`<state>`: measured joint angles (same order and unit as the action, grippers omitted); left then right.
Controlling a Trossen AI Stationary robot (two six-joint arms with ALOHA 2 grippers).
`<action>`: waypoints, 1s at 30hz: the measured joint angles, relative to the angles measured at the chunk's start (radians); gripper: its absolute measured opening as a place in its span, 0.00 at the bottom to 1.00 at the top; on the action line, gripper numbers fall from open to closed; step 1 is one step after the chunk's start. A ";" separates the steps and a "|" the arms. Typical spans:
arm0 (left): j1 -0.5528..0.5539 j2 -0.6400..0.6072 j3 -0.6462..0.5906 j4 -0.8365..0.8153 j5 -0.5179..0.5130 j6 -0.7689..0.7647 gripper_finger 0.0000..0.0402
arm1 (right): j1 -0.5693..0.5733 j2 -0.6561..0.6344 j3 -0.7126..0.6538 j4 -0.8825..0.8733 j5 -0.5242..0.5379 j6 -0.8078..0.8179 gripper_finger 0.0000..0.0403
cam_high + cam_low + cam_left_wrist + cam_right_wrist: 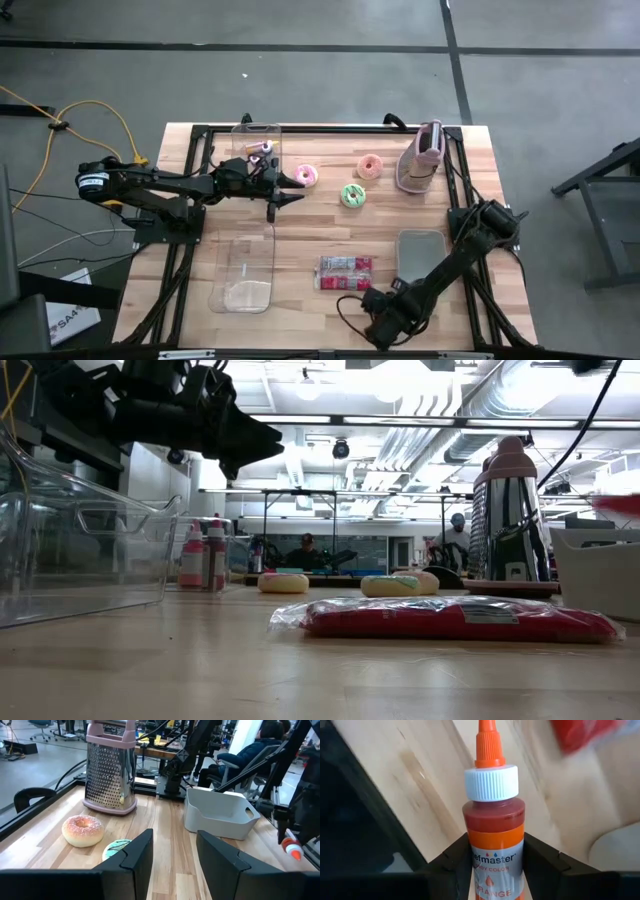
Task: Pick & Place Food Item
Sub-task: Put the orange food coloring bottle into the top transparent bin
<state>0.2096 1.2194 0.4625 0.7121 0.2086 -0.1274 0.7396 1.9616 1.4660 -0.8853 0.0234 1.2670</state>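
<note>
Wooden table [420, 775], wrist-view-only orange bottle [493, 835]

**Tabletop tally**

I count three donuts: pink-iced [305, 176], pale pink [369, 166], green [352, 195]. One grater [421, 158]. Two clear bins: one [243, 272], another [255, 139]. One grey tray [420, 251]. One red packet [345, 272]. One orange colouring bottle [493, 835] between my right gripper's [495, 851] fingers. Two small bottles [201, 556] in the low view.
</note>
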 joint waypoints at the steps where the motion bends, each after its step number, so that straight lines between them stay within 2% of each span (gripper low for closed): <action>1: 0.000 0.000 0.000 0.003 0.000 0.000 0.37 | -0.008 -0.011 0.005 0.000 0.009 -0.011 0.34; 10: 0.000 0.000 0.000 0.003 0.000 0.000 0.37 | -0.140 -0.100 0.034 -0.004 0.036 -0.237 0.34; 17: 0.000 0.000 0.000 0.003 0.000 0.000 0.37 | -0.291 -0.103 0.034 -0.008 0.003 -0.528 0.34; 30: 0.000 0.000 0.000 0.003 0.000 0.000 0.37 | -0.549 -0.103 0.033 0.046 -0.002 -0.840 0.34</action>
<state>0.2100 1.2194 0.4629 0.7151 0.2085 -0.1273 0.1901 1.8587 1.4990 -0.8392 0.0217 0.4275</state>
